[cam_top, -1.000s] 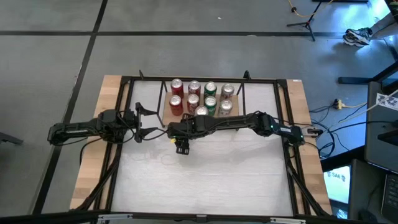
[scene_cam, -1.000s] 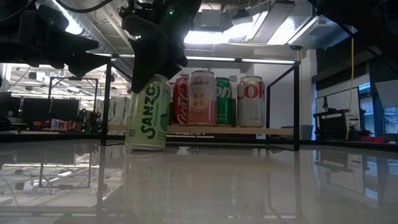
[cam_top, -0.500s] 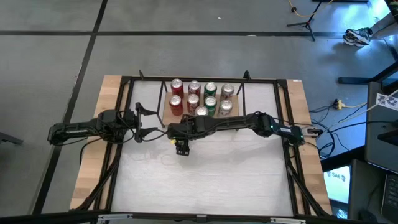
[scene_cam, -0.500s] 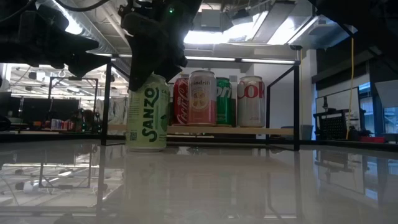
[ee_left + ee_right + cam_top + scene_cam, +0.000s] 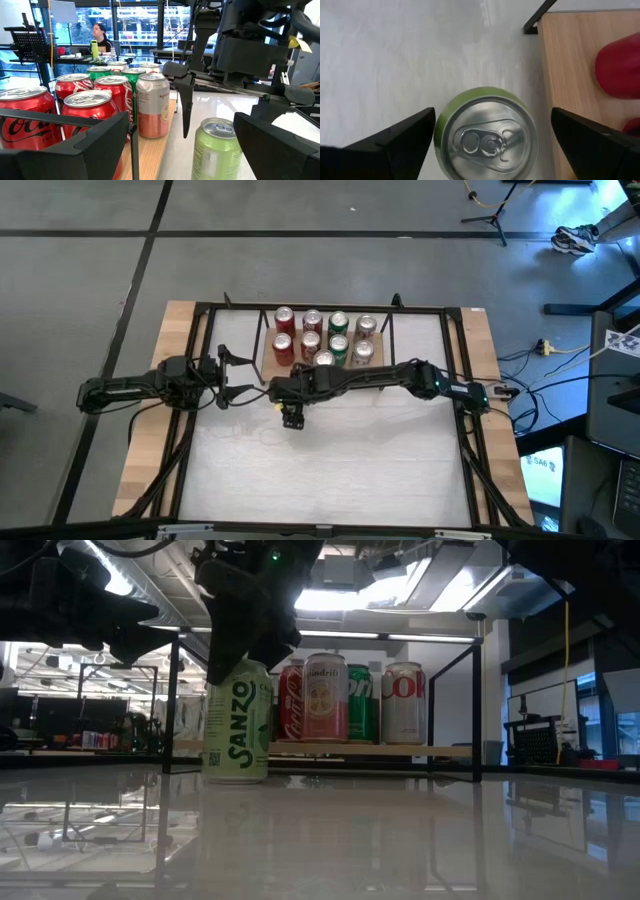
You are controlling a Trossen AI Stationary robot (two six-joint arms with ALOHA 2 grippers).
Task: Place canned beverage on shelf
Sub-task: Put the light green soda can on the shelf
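Observation:
A green Sanzo can (image 5: 236, 730) stands upright on its base on the white table, just in front of the shelf's left end. My right gripper (image 5: 493, 117) hangs over it, pointing down and open. One finger stands on each side of the can's top (image 5: 487, 135), apart from it. The shelf (image 5: 268, 365) is a light-wood board in a black wire frame at the table's far middle and carries several cans (image 5: 312, 322). My left gripper (image 5: 222, 375) is open and empty, level, left of the shelf and the green can (image 5: 216, 150).
Black frame posts (image 5: 476, 700) stand around the shelf. The shelf's front corner (image 5: 535, 22) lies close to the green can. Wood strips (image 5: 150, 400) run along the table's sides. A person (image 5: 100, 32) sits far off in the room behind.
The green can has gone from leaning under my right gripper to standing upright on its base on the table, in the same spot.

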